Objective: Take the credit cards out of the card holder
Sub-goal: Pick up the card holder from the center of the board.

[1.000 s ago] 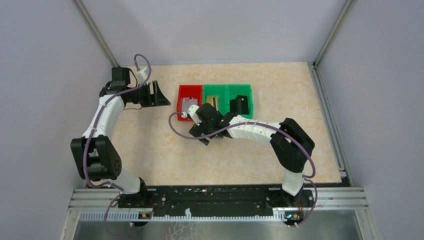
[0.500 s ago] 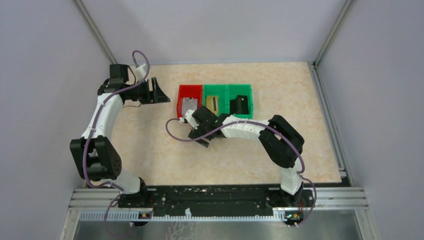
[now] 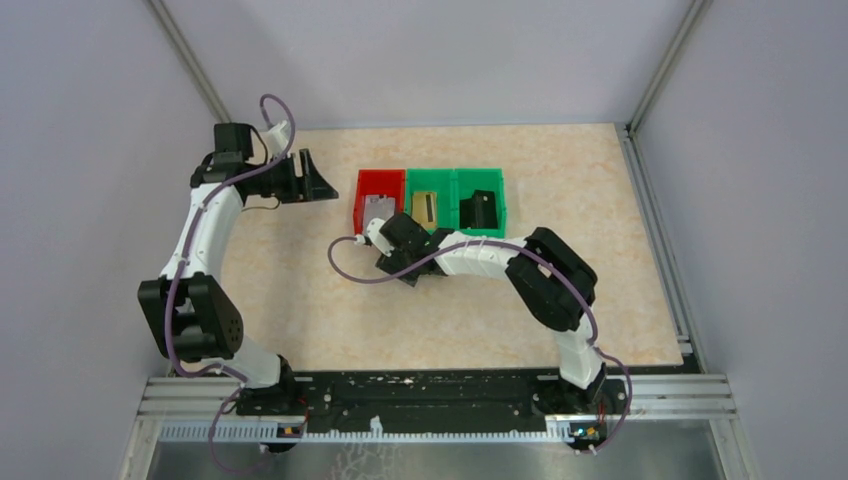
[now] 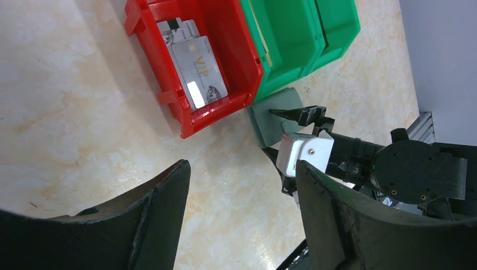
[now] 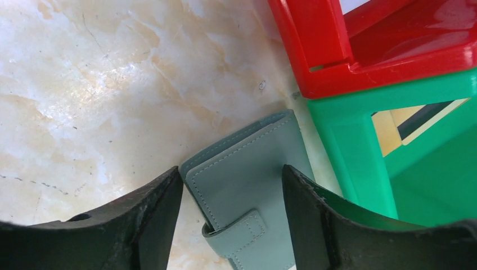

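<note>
The holder lies flat and shut on the desk, tab fastened, near the desk's middle and just on the near side of where the red bin meets the middle green bin. The right claw is low over it, its two fingers set apart, one at the holder's edge by a corner, the other over its face. Whether they are touching it cannot be told. The holder's near end is cut off by the bottom of the wrist view, and from above the right wrist hides it altogether. The left claw hangs wide open and empty over the far-left part of the desk, well apart from the holder. In the red bin lie cards, a silver one on top and another partly covered beneath it. The middle green bin holds a yellowish card with a dark stripe. A dark thing in the right-hand green bin is too small to make out.
</note>
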Available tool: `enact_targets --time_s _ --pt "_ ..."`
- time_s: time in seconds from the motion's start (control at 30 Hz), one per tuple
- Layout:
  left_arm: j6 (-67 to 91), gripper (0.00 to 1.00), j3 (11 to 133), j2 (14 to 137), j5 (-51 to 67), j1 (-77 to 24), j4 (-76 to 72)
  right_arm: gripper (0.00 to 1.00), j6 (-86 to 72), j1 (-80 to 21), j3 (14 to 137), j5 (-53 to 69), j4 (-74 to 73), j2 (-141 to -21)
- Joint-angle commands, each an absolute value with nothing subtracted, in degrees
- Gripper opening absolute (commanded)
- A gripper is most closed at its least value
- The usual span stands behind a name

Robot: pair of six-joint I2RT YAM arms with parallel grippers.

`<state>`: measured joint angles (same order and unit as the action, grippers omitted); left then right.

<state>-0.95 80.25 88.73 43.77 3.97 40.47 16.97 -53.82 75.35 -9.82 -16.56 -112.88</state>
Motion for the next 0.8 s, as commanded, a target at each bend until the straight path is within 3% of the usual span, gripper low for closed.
enact_targets --time_s 0.0,0.37,0.4,0.43,0.77 --pt "-1.8 0.75 82.5 88.2 44.7 4.5 41.8 0.60 17.2 -53.8 76.8 -9.4 -16.6 -114.3" --pt "-1.5 0.74 83.0 87.8 45.9 4.5 41.9 0.23 13.7 -54.1 72.8 -6.7 -14.0 -106.8" --pt "-1.5 0.74 83.1 87.8 46.1 4.6 41.9 0.17 13.1 -54.1 72.6 -6.2 -13.8 -105.9" --pt "-1.5 0.74 83.2 87.7 46.3 4.5 42.0 0.03 12.5 -54.2 72.3 -5.5 -13.5 -105.1" --pt "-8.6 0.75 80.2 85.1 54.6 4.6 44.2 0.00 0.6 -53.9 69.9 5.7 -7.9 -93.9"
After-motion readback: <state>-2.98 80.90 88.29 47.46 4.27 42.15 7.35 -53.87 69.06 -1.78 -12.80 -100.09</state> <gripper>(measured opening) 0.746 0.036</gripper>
